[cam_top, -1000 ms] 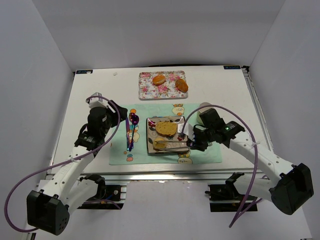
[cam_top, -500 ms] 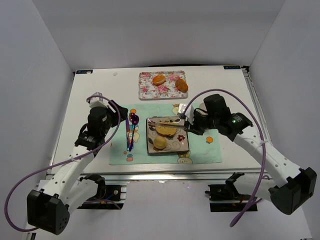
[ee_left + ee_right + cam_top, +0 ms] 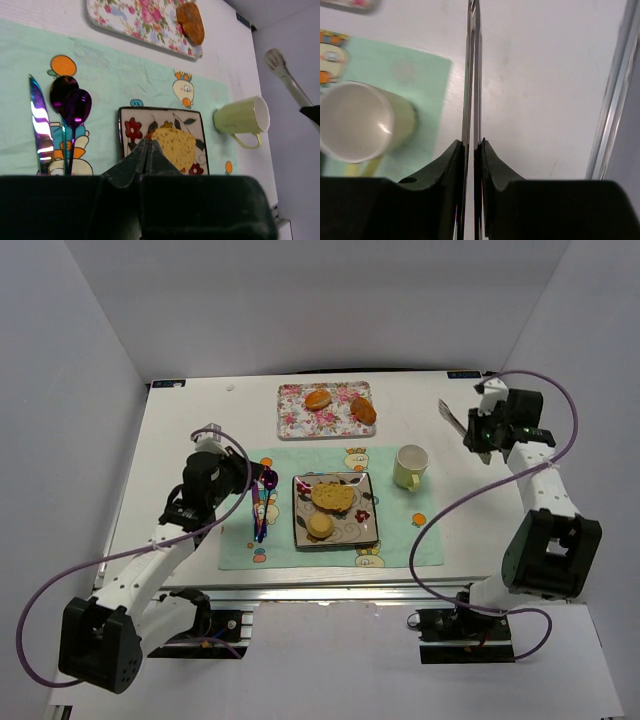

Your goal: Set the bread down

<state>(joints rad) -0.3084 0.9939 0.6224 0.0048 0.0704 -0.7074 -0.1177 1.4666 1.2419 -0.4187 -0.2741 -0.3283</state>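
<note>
Two pieces of bread lie on the patterned square plate: a wide slice and a small round piece. Two more pieces of bread rest on the floral tray. My right gripper is raised at the far right, shut on metal tongs that hold nothing. My left gripper hovers over the cutlery left of the plate, shut and empty. In the left wrist view its fingertips overlap the wide slice.
A pale green cup stands right of the plate on the mint placemat. A knife and two purple spoons lie left of the plate. White walls enclose the table; a metal rail runs along its right edge.
My right arm has swung from over the plate to the far right rear, carrying the tongs. The small round bread now lies uncovered on the plate. My left gripper has shut and shifted slightly right.
</note>
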